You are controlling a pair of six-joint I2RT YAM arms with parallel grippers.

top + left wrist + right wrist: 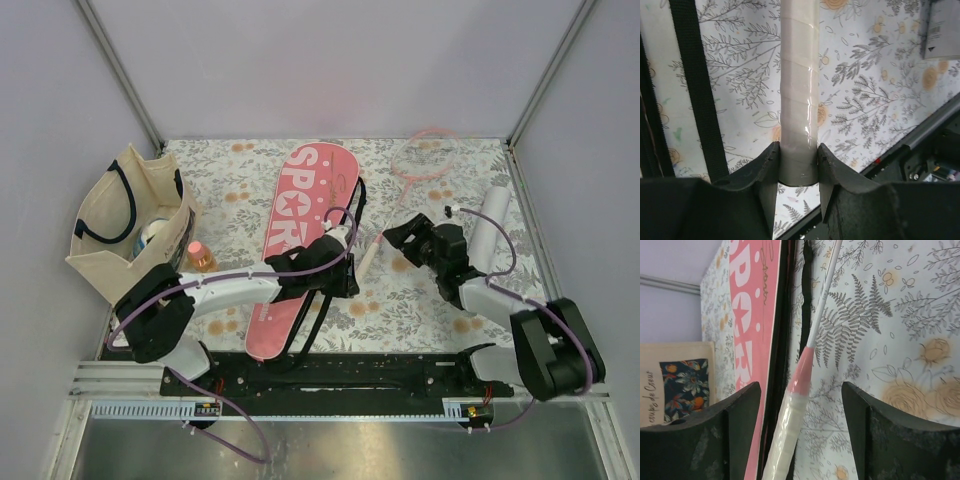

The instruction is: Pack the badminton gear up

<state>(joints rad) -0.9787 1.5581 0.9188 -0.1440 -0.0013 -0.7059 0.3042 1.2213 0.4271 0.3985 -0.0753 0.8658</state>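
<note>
Left gripper [798, 150] clamped on the very end of the racket's [394, 203] white handle [799, 100] — head toward 1 o'clock, cover [300, 215] at 9 o'clock. Right gripper [800, 390], jaws apart, astride the shaft. Risk: so short a hold may let the racket pivot or slip — likeliest on lifting.

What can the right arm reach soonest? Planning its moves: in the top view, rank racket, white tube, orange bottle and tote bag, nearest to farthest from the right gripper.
From the right gripper:
1. racket, shaft at its fingertips.
2. white tube, on its right.
3. orange bottle, far left.
4. tote bag, left edge, beyond the bottle.
</note>
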